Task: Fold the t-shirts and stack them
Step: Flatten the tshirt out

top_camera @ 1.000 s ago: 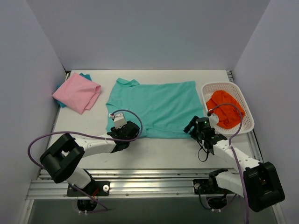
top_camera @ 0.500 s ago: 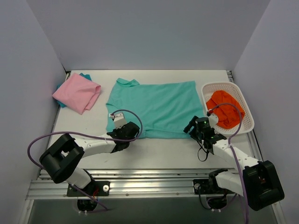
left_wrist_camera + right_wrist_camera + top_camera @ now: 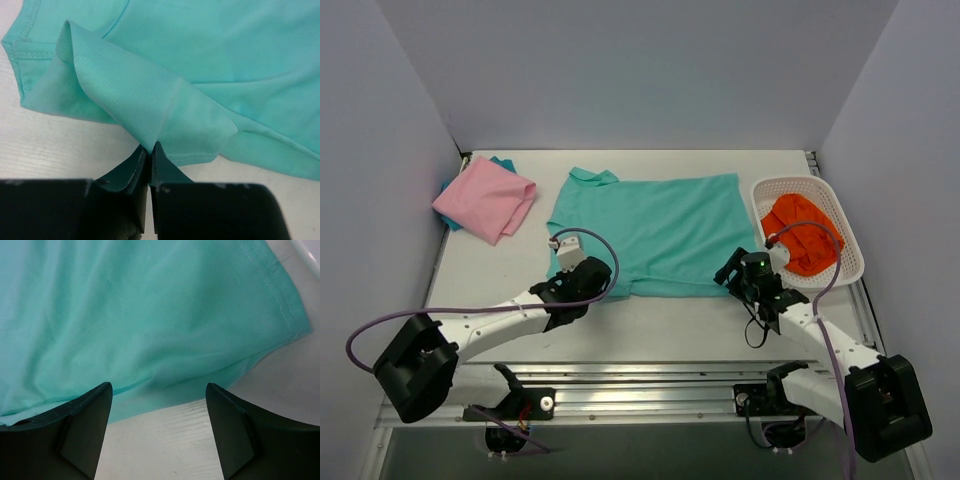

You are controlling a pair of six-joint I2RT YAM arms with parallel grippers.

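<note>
A large mint-teal t-shirt [image 3: 655,232] lies spread flat mid-table. My left gripper [image 3: 588,283] is at its near left corner, shut on a pinched-up fold of the teal cloth [image 3: 150,115]; the fold rises from between the closed fingers [image 3: 131,170]. At the shirt's near right edge my right gripper [image 3: 732,272] is open, its fingertips [image 3: 90,410] reaching just over the teal hem [image 3: 200,385]. A folded pink t-shirt [image 3: 485,200] rests at the far left.
A white lattice basket [image 3: 840,215] holding orange cloth [image 3: 802,232] stands at the right edge, close to my right arm. A bit of teal-blue cloth [image 3: 503,161] peeks from under the pink shirt. Grey walls close in the table on three sides.
My left gripper has closed on the shirt's near left corner and lifted the cloth slightly; the left arm has risen a little. The right gripper stays open in place.
</note>
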